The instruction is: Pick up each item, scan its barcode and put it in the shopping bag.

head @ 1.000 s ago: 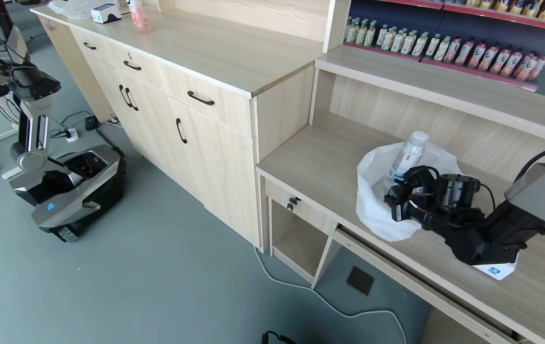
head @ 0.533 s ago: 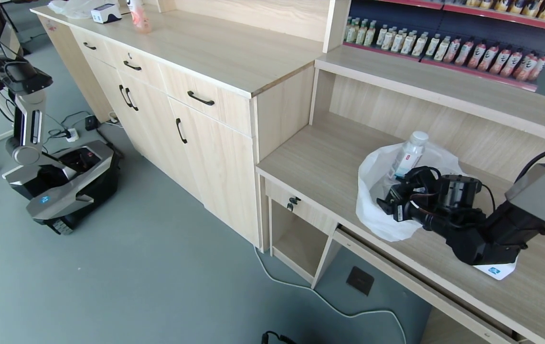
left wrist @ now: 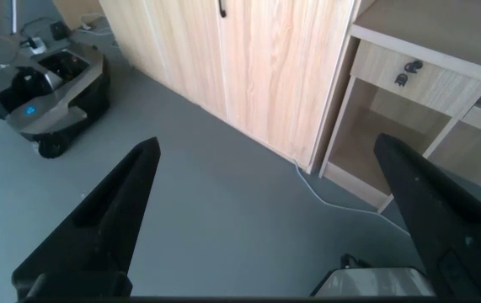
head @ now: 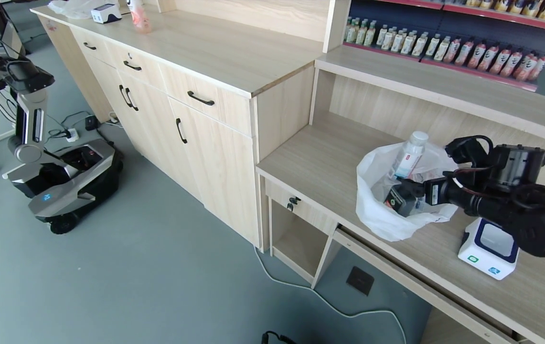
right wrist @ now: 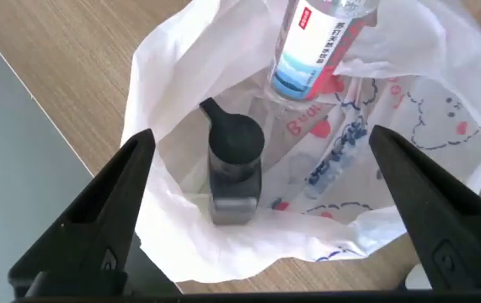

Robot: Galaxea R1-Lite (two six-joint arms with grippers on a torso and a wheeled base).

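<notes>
Scanner (head: 488, 248) is sitting nearest on the desk. Just past it, the right gripper (right wrist: 259, 139) is hanging spread wide over the shopping bag (head: 372, 210), gripping nothing. The dark bottle (right wrist: 236, 181) is sitting inside, with the clear bottle (head: 408, 155) leaning behind. I'd be lifting straight up so the fingers aren't snagging plastic.

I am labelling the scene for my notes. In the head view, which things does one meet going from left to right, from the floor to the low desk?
second robot → cupboard → bag → scanner
</notes>
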